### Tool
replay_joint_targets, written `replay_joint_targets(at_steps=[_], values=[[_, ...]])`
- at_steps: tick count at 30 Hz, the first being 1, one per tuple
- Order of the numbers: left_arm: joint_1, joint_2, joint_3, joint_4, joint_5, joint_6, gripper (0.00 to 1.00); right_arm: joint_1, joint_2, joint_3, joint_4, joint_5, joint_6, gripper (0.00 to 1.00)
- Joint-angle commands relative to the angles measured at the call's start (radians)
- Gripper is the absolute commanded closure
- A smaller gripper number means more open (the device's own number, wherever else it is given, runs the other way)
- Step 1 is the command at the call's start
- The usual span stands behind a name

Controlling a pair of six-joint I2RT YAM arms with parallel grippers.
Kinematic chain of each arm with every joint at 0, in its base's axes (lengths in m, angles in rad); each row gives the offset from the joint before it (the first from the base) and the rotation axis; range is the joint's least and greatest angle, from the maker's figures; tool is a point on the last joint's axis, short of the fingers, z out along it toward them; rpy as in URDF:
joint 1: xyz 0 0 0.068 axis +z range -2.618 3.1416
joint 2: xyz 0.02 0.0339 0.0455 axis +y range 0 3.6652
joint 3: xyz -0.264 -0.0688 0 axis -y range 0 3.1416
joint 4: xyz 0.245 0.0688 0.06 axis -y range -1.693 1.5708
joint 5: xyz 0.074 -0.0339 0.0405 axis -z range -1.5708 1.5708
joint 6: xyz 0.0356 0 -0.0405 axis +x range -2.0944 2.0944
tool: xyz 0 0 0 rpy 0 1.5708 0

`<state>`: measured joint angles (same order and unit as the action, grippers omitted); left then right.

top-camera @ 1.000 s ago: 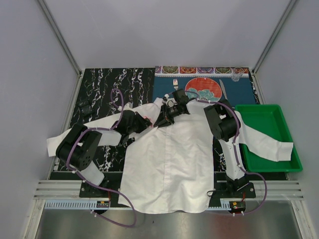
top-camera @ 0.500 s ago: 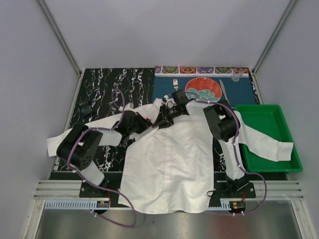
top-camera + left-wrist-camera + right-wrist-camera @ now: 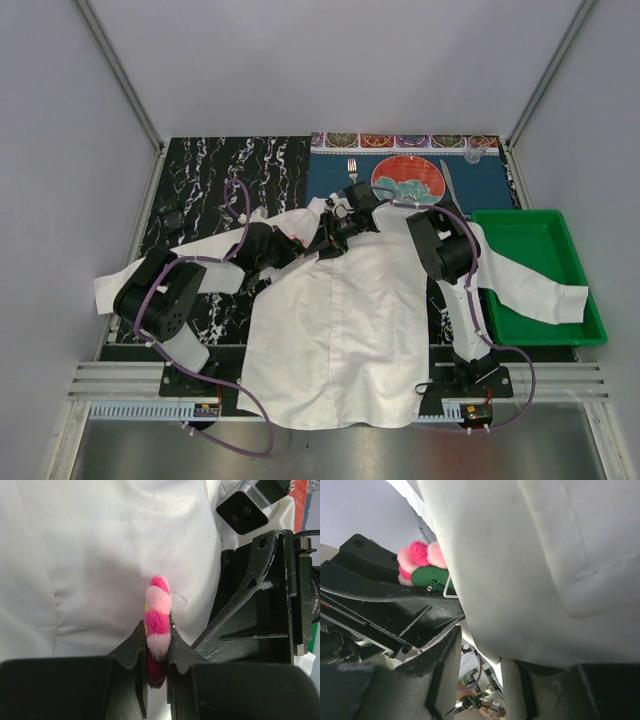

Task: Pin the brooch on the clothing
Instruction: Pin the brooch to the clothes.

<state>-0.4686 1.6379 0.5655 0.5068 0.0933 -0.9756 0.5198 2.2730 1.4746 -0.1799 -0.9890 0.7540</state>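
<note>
Marbled tabletop (image 3: 200, 170) bears white shirt (image 3: 340, 320); left gripper (image 3: 157, 650) clamps brooch (image 3: 157, 610), right gripper (image 3: 485, 650) stands jaws apart round a fold; pin should enter taut cloth squarely.

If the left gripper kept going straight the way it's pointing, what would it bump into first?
Probably the white shirt. The left gripper is shut on the brooch, which sticks out in front, so the brooch would touch the fabric first. How near it is, I cannot tell.

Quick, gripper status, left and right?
Left gripper: closed on the brooch.
Right gripper: open, jaws parted on either side of a fold of the shirt, not visibly clamping it.
</note>
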Motion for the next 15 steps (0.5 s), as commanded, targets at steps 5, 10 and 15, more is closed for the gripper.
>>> replay_joint_targets(at_steps=[5,10,15], values=[[0.007,-0.021,-0.013,0.067,0.014,0.003,1.0,-0.01,-0.016,-0.016,0.022,0.006,0.008,0.49],[0.008,-0.023,-0.013,0.067,0.016,0.003,1.0,-0.026,-0.053,0.006,-0.058,0.039,-0.047,0.5],[0.012,-0.027,-0.019,0.064,0.019,0.009,1.0,-0.038,-0.058,0.023,-0.107,0.064,-0.082,0.51]])
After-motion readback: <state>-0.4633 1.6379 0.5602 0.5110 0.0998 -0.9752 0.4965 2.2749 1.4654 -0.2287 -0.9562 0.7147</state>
